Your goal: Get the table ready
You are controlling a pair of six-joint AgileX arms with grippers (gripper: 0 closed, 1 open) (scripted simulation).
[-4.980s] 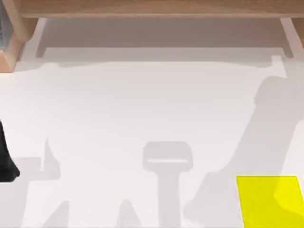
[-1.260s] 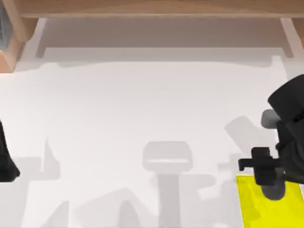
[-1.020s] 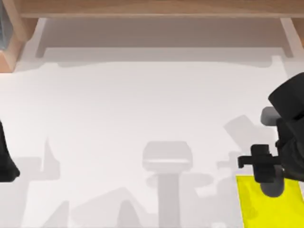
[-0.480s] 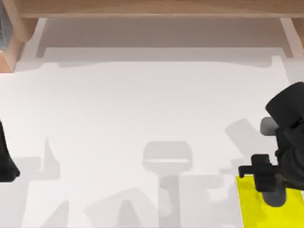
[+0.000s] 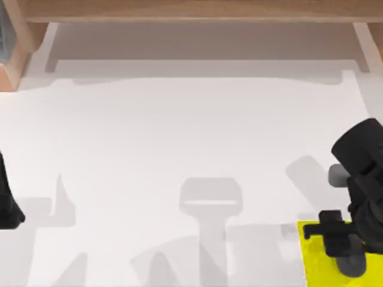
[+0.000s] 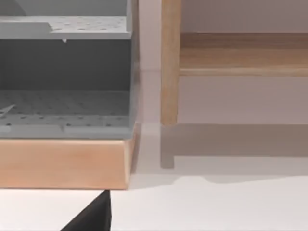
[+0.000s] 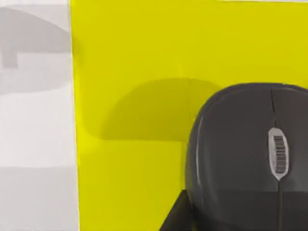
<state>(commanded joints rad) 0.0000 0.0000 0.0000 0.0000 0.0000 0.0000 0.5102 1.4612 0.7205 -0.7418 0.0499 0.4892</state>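
R claw [image 5: 350, 251] w/ mouse [image 7: 245, 154] over yellow mat [image 7: 139, 57]

free: middle of table [image 5: 179, 131] bare | blocked: right arm [image 5: 359, 197] over yellow mat [image 5: 317, 263], near right corner | far edge: wooden frame [image 5: 191, 11]

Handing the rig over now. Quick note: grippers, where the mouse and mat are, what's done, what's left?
Right gripper: over the yellow mat at the table's near right corner; it appears to carry a black mouse, whose shadow falls on the mat, so it is likely not set down yet.
Left arm: parked at the table's left edge, its wrist view facing a grey rack on a wooden base.
Done: mouse brought over the mat.
Left: lower it, release, pull the right arm back.
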